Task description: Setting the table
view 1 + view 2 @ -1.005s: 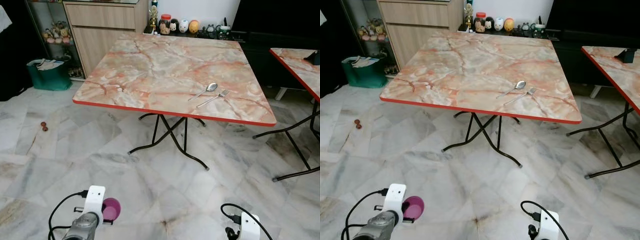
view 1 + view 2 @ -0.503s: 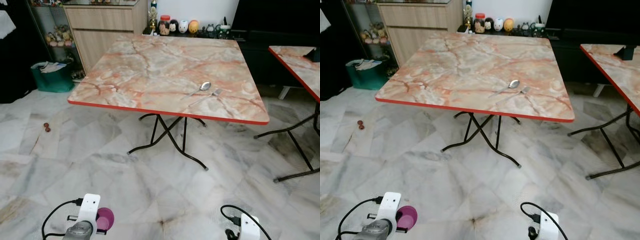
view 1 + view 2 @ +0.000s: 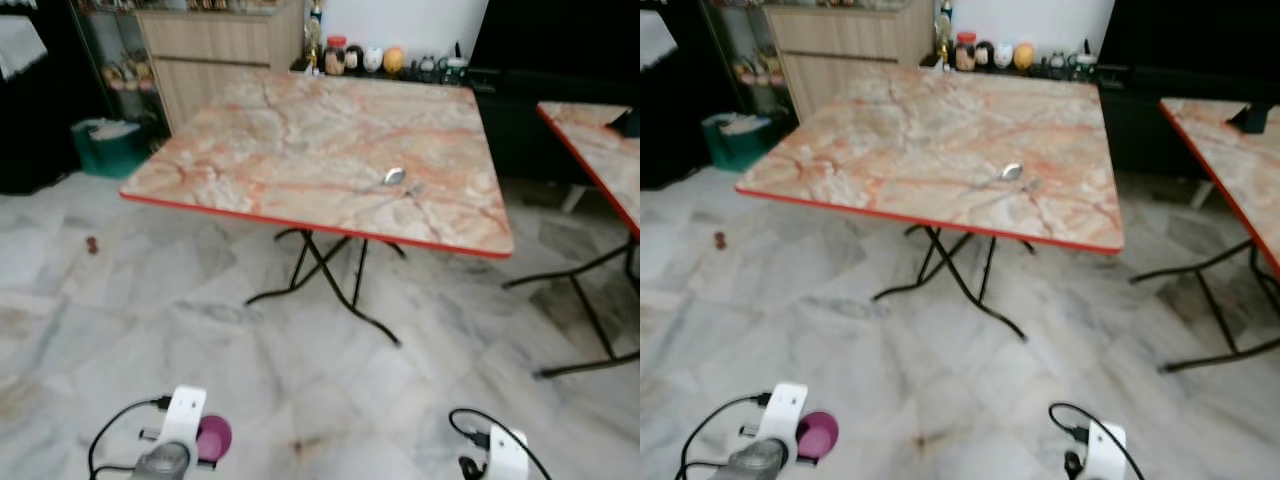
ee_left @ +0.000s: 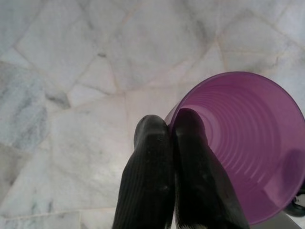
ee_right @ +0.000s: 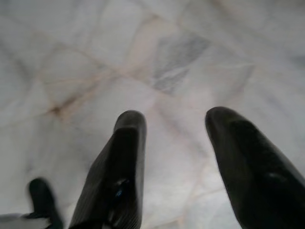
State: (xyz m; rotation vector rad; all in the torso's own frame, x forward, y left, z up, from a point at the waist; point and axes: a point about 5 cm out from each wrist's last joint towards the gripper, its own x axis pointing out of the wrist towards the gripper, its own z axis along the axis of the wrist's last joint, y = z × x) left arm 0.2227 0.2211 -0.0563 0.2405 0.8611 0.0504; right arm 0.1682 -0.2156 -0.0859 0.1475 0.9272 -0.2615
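pinching purple cup (image 4: 243, 143) rim, left gripper (image 4: 171, 129)

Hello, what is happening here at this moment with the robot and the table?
The robot stands on the marble floor, some way from the marble-patterned folding table with the red edge. Its left pincer is shut on the rim of a purple plastic cup, one finger inside and one outside. The right pincer is open over the floor and holds nothing. A metal spoon and, blurred, a fork beside it already lie on the table.
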